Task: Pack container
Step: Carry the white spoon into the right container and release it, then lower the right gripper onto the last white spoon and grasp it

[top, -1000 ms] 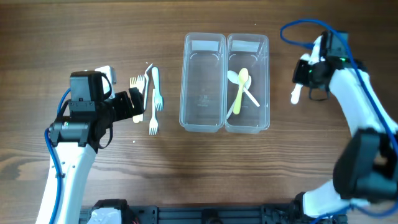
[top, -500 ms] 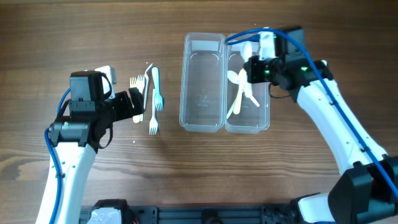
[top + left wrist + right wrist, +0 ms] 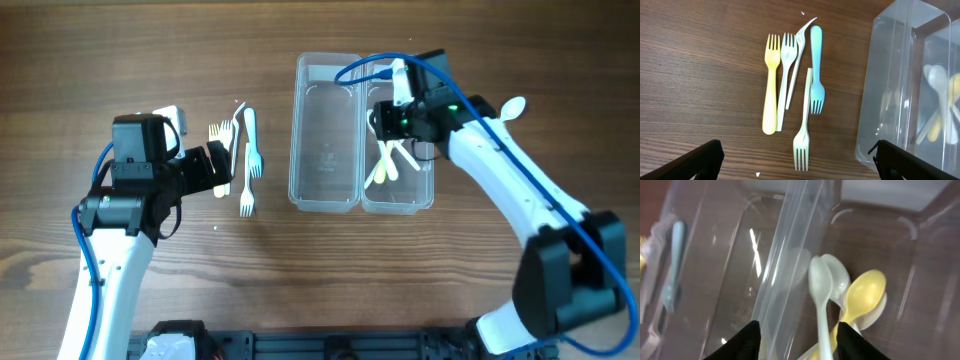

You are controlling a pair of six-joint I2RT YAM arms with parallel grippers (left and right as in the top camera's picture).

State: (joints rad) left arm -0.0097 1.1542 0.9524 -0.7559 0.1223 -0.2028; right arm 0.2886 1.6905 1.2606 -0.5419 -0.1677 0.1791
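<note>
Right gripper (image 3: 797, 328) part-open, gripping nothing; white spoon (image 3: 821, 287) straight ahead between jaws, roughly lengthwise in container (image 3: 790, 250) right bin.

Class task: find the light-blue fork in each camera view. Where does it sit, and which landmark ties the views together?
Overhead: the light-blue fork lies left of the container, among other forks.
Left wrist: light-blue fork at upper centre, container to its right.
Right wrist: light-blue fork at far left, blurred behind the clear container.
Shared landmark: the container.
</note>
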